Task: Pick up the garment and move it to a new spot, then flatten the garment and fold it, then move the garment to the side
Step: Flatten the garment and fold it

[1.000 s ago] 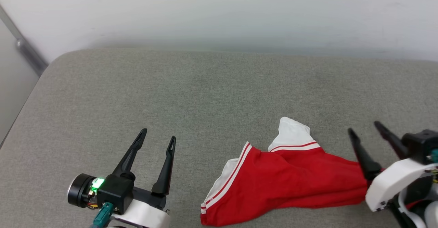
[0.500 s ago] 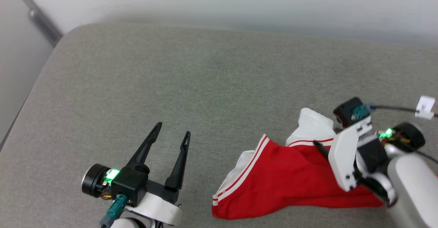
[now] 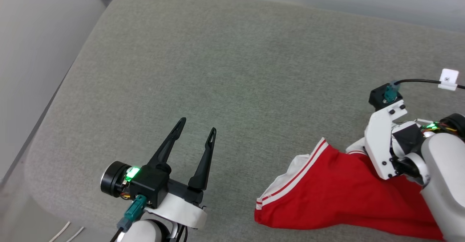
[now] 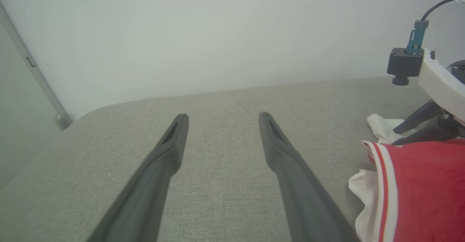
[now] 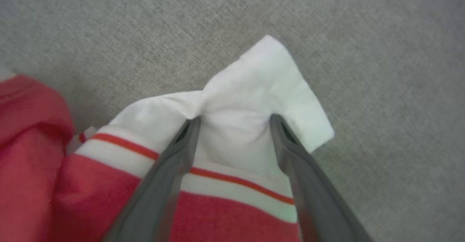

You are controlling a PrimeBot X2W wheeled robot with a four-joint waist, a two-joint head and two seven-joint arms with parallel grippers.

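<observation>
The garment lies crumpled on the grey cushion at the lower right, red with white striped trim. Its white sleeve points away from the red body. My right gripper points down onto that sleeve, open, its fingertips pressing the white cloth on either side of a small ridge. In the head view its white wrist covers the fingers. From the left wrist view the right gripper stands at the garment's far edge. My left gripper hovers open over bare cushion, left of the garment, and nothing sits between the left gripper's fingers.
The grey cushion spreads wide, with a rounded left edge and a pale wall behind. A black cable with a white tag trails from the right wrist. Thin white cords lie on the floor at the lower left.
The head camera has turned, shifting the whole picture. My right arm swung in over the garment and tipped its fingers down onto the white sleeve. The left gripper stayed open in place.
</observation>
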